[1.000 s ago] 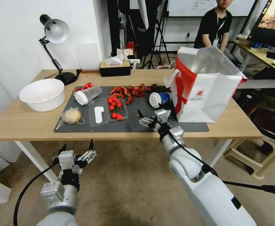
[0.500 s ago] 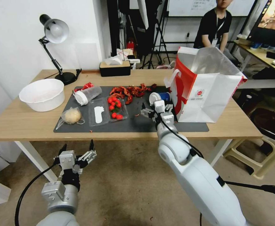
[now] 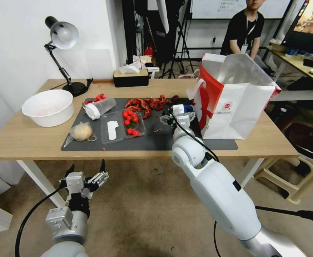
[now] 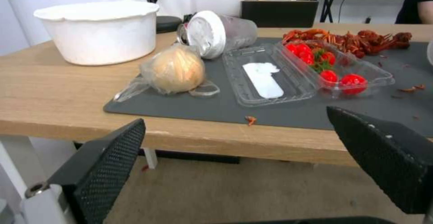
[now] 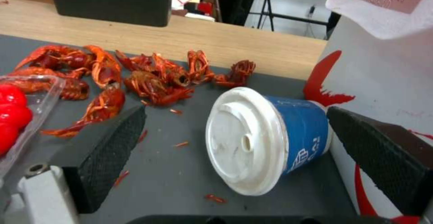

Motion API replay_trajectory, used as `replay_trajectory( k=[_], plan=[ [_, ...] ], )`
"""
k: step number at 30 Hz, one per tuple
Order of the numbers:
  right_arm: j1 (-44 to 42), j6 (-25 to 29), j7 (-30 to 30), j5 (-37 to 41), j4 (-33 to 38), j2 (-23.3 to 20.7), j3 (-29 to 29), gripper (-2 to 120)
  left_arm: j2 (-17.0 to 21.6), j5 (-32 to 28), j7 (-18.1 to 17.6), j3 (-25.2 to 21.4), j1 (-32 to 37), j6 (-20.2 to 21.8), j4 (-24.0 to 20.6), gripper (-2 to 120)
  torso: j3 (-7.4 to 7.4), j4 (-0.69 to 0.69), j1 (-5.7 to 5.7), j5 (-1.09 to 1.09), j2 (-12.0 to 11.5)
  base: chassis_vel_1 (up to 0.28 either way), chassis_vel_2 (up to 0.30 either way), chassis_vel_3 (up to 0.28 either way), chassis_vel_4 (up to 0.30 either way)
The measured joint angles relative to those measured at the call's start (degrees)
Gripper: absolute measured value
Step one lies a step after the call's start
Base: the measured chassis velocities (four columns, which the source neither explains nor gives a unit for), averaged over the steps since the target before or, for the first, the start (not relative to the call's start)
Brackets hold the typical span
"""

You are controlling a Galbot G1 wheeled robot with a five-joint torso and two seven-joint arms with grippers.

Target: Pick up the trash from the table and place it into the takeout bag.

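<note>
The wide wooden surface (image 3: 28,141) carries a dark grey mat (image 3: 156,139), and the takeout bag (image 3: 231,107) stands upright at its right end. Just beside the bag lies the blue cup (image 5: 275,139) on its side, white lid toward the right claw (image 3: 179,116), whose spread fingers (image 5: 108,156) flank it without gripping. The left claw (image 3: 87,175) hangs released below the surface edge.

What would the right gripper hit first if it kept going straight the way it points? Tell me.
Most likely the blue cup, lying on its side on the mat with its white lid facing the open right gripper. The takeout bag stands right beside it, so one finger may brush that.
</note>
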Motion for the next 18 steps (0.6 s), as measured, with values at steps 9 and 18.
replay_trajectory(
  k=[9, 18],
  plan=[
    [2.91, -1.45, 0.74, 3.71, -4.75, 0.81, 0.07, 100, -0.19, 0.2, -0.01, 0.03, 0.22, -0.03, -0.28, 100, 0.0, 0.0, 0.0, 0.01, 0.0, 0.0, 0.0, 0.0, 0.0],
    [3.88, -1.74, -0.23, 3.26, -8.14, 2.33, 0.41, 100, -0.12, 0.2, -0.01, -0.03, 0.36, -0.1, -0.46, 100, 0.0, 0.0, 0.0, 0.0, 0.0, 0.0, 0.0, 0.0, 0.0]
  ],
)
